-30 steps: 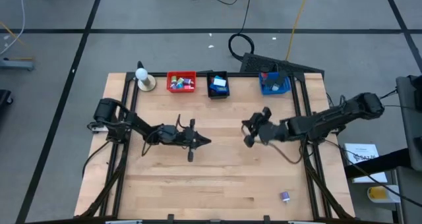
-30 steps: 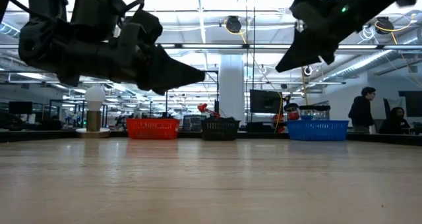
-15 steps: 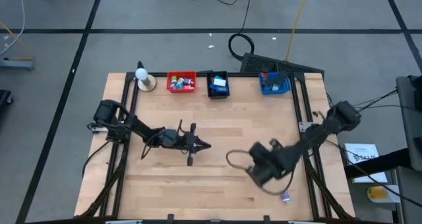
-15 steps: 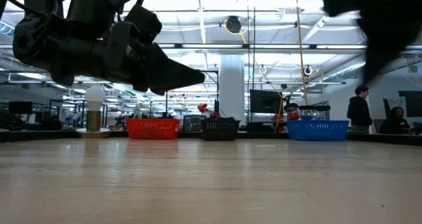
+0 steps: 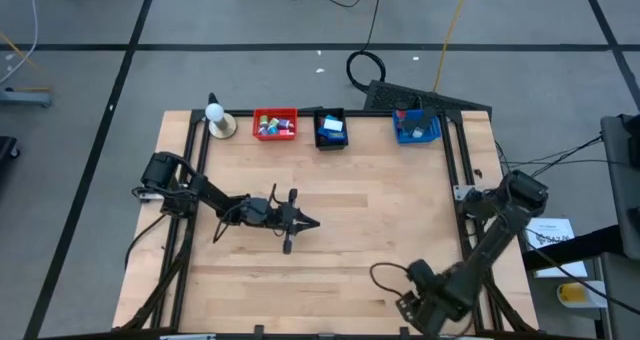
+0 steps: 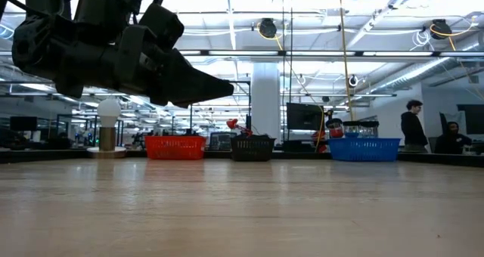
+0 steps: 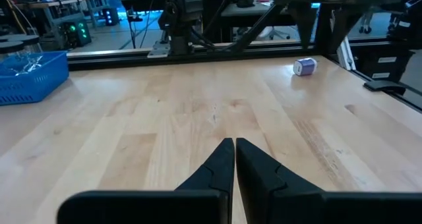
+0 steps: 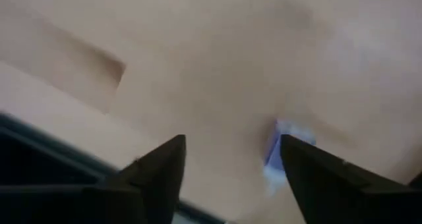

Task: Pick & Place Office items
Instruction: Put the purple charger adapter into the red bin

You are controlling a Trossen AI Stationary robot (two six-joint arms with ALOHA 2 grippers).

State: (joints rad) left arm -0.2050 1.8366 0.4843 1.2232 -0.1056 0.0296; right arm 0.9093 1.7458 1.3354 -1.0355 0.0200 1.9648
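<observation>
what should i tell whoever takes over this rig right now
Right gripper: open, down at the table's near edge, right side, with the small purple roll just ahead of its fingers, not gripped.
Left gripper: shut, empty, hovering over the middle-left of the table.
Things: the red bin, black bin and blue bin along the far edge already hold items. The roll looks like the only piece loose on the table.
Done: nearly everything appears binned.
Left: close on the roll, lift it and drop it in a bin; which bin cannot be told.
</observation>
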